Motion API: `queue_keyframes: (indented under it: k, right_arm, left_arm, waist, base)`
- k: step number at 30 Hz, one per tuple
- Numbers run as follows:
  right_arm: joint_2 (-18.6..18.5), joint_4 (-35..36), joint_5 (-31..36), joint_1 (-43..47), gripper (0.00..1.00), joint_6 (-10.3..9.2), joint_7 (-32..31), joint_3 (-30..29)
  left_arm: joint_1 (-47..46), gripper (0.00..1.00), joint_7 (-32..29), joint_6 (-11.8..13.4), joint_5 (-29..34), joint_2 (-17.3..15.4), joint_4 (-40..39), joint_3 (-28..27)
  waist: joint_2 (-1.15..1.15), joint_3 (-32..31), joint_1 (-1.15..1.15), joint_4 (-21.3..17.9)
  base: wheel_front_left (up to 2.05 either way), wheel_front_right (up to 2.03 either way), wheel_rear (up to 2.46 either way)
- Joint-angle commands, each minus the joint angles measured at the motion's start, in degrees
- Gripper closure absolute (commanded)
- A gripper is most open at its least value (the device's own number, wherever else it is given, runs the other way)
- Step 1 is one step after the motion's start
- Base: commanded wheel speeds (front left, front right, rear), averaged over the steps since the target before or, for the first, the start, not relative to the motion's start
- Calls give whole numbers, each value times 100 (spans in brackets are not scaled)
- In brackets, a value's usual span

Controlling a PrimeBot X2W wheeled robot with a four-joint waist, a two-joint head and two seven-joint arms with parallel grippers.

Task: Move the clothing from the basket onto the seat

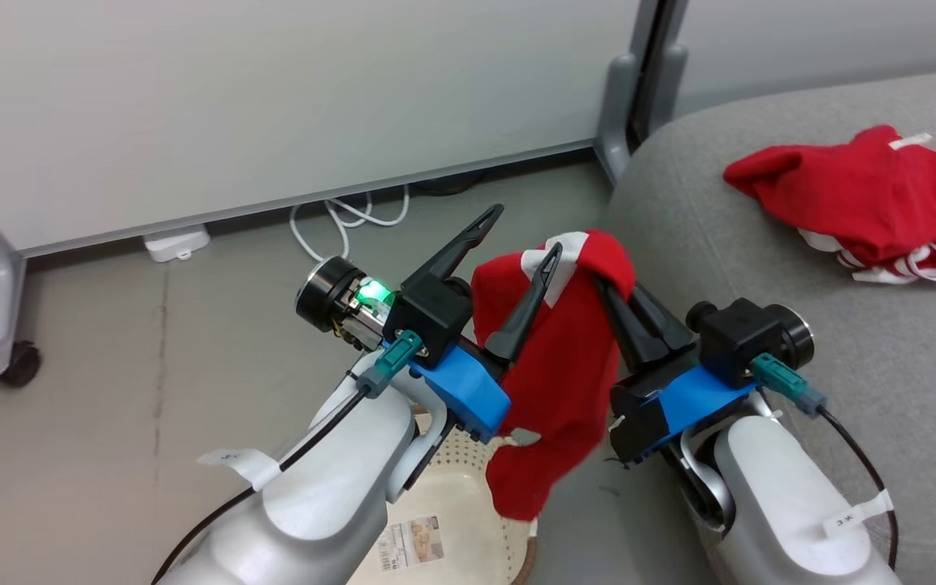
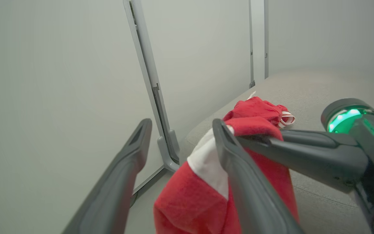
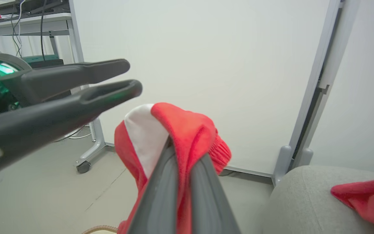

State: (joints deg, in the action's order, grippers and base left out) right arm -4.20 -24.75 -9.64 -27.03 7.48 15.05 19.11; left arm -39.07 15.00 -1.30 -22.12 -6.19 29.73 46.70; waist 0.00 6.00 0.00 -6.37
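My right gripper (image 1: 609, 292) is shut on a red garment (image 1: 559, 382), pinching its top fold by the white trim. The cloth hangs down over the basket (image 1: 468, 496), between both arms and beside the seat's (image 1: 728, 268) left edge. Just left of it, my left gripper (image 1: 519, 236) stands open with nothing between its fingers; its right finger lies against the cloth. The left wrist view shows the held garment (image 2: 190, 201) by that finger. A second red garment (image 1: 866, 191) lies crumpled on the grey seat at the right. The right wrist view shows fabric (image 3: 180, 126) draped over the shut fingers.
White partition panels (image 1: 273, 106) on grey legs stand behind, one castor (image 1: 19, 363) at the left. White cables (image 1: 350, 218) and a power block (image 1: 177, 242) lie on the grey floor. A desk (image 3: 28, 22) with cords shows at the far left in the right wrist view.
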Motion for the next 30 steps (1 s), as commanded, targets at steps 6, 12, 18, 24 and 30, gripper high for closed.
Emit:
queue_keyframes:
  k: [6,12,18,24,30]
  right_arm:
    - [-120,327,31,179,100,3,20,-200]
    - [-179,576,35,275,100,3,20,-459]
    - [-222,824,14,420,100,3,20,-792]
    - [-208,1072,-2,747,100,3,20,-1260]
    - [-171,1188,43,1047,100,3,20,-1453]
  left_arm:
    - [41,0,21,16,68,34,-43,42]
    - [-74,0,20,-31,120,67,-21,106]
    - [-149,0,21,-91,183,103,35,172]
    - [-211,0,22,-161,214,174,111,288]
    - [-229,0,21,-184,234,227,163,351]
  waist:
    - [0,253,0,-489]
    - [0,429,0,-895]
    - [0,618,0,-1221]
    - [0,738,0,-1409]
    - [0,772,0,-1496]
  base:
    - [0,0,0]
    - [0,0,0]
    - [0,0,0]
    - [0,0,0]
    - [0,0,0]
